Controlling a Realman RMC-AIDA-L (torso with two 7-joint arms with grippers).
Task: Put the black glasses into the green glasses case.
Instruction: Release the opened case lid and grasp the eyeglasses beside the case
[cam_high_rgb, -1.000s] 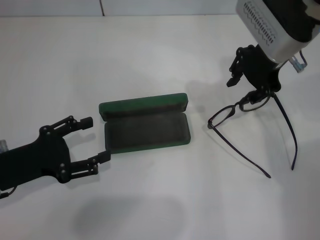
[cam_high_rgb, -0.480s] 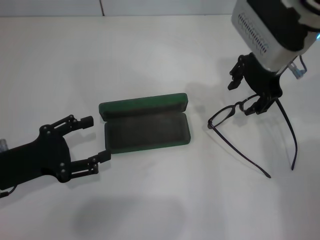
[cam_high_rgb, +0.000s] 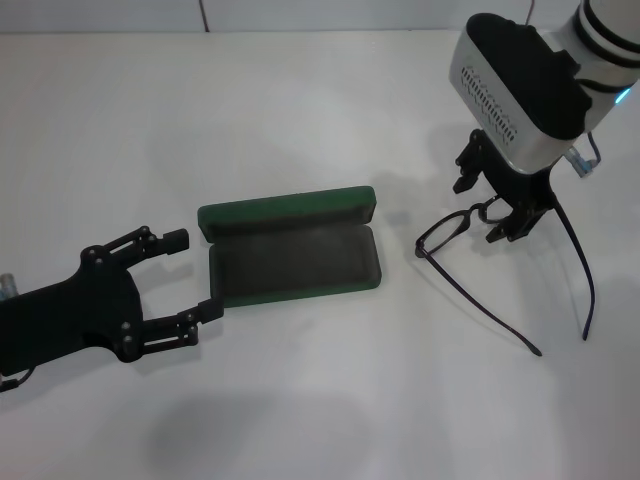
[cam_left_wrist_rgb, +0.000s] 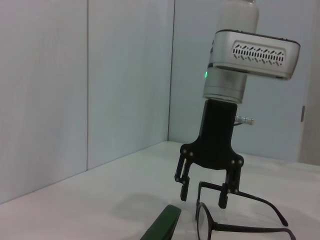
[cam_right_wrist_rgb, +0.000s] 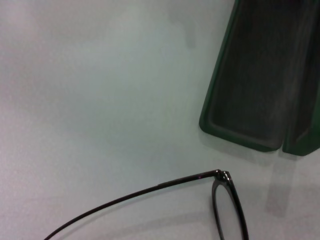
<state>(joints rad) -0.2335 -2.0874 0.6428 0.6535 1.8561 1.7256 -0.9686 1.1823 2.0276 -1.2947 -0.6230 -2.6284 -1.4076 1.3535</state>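
Right gripper (cam_high_rgb: 492, 205): vertical, jaws apart astride black glasses (cam_high_rgb: 455, 228) frame; left gripper (cam_high_rgb: 190, 278) open beside green glasses case (cam_high_rgb: 290, 250)

I can read no text, label, brand or number anywhere, neither on the open case (cam_high_rgb: 290, 250) nor on the right arm's housing (cam_high_rgb: 510, 90) beyond it.
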